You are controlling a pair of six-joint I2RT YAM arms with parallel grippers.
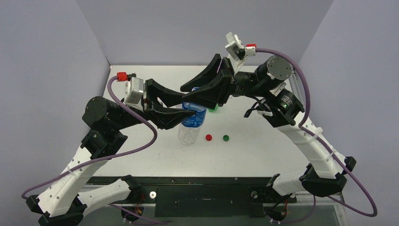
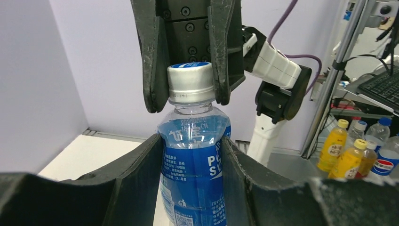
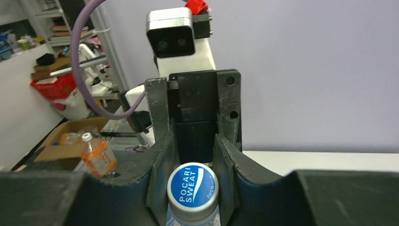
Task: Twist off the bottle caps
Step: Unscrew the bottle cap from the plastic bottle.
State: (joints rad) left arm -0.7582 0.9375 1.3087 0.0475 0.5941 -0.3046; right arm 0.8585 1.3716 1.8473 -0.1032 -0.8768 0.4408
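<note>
1. The left gripper (image 1: 188,111) is clamped around the body of the blue-label bottle (image 2: 193,165), held upright near mid-table. The bottle looks empty, so likely light, thin-walled and easy to crush.
2. The right gripper (image 2: 188,104) pinches its ridged whitish-blue cap (image 3: 193,185), the proper hold.
3. The red cap (image 1: 208,137) and green cap (image 1: 226,138) lie loose on the table.

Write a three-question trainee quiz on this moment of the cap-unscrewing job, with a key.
1. True or false: the whitish-blue cap is already off the blue-label bottle.
2. Which gripper is shut on that cap? A. left gripper B. right gripper C. neither
3. Fill in: two loose caps lie on the table, the red cap and a ____ one.
Key: 1 false, it sits on the neck. 2 B; the left gripper holds the bottle's body. 3 green cap.
</note>
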